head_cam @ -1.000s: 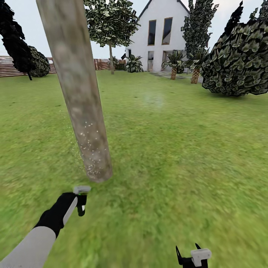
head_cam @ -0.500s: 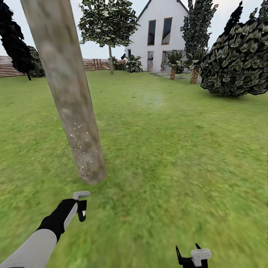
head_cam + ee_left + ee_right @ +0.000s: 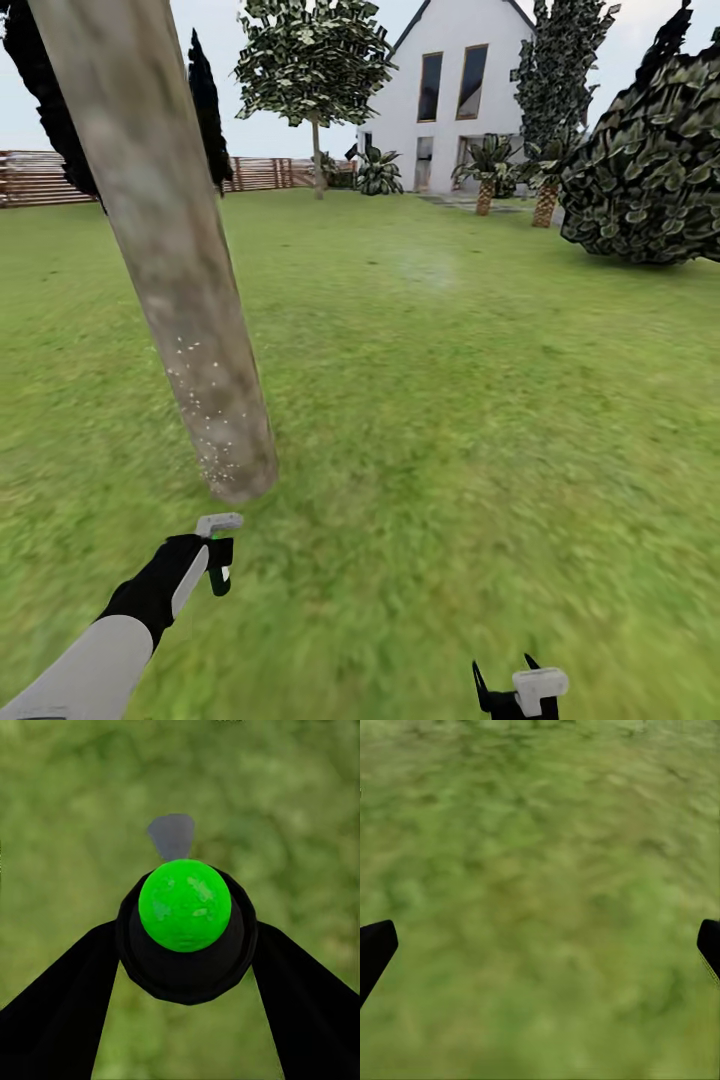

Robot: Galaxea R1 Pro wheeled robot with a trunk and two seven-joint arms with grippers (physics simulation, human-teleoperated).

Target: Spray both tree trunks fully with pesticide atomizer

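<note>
In the head view the left gripper (image 3: 218,560) reaches forward low over the grass (image 3: 480,420), clenched on the pesticide atomizer (image 3: 219,548), whose pale grey head points toward the foot of the near tree trunk (image 3: 160,250). The left wrist view shows the same grasp closer: the two black fingers (image 3: 60,1005) press on either side of the atomizer's (image 3: 185,934) round black body, which carries a bright green cap and a small grey nozzle tip beyond it, with blurred grass (image 3: 75,810) behind. The trunk is a thick, mottled beige-grey column that leans toward the upper left of the head view and meets the ground just ahead of the atomizer, near it but not touching. Whitish specks of pesticide (image 3: 205,420) dot the lower part of the trunk; the upper part looks bare of them. The right gripper (image 3: 515,690) sits at the bottom edge of the head view, well apart from the trunk, and the right wrist view shows its two black fingertips (image 3: 375,949) spread wide at the sides with nothing between them, over grass (image 3: 540,900). Farther off stand a second tree (image 3: 312,70) with a thin pale trunk and dark green mottled foliage, a white house (image 3: 460,95) with tall windows, small palms (image 3: 487,170) before it, a large dark bush (image 3: 650,170) at the right, a narrow black tree (image 3: 208,105) behind the near trunk, and a brown slatted fence (image 3: 270,172) along the lawn's far side.
</note>
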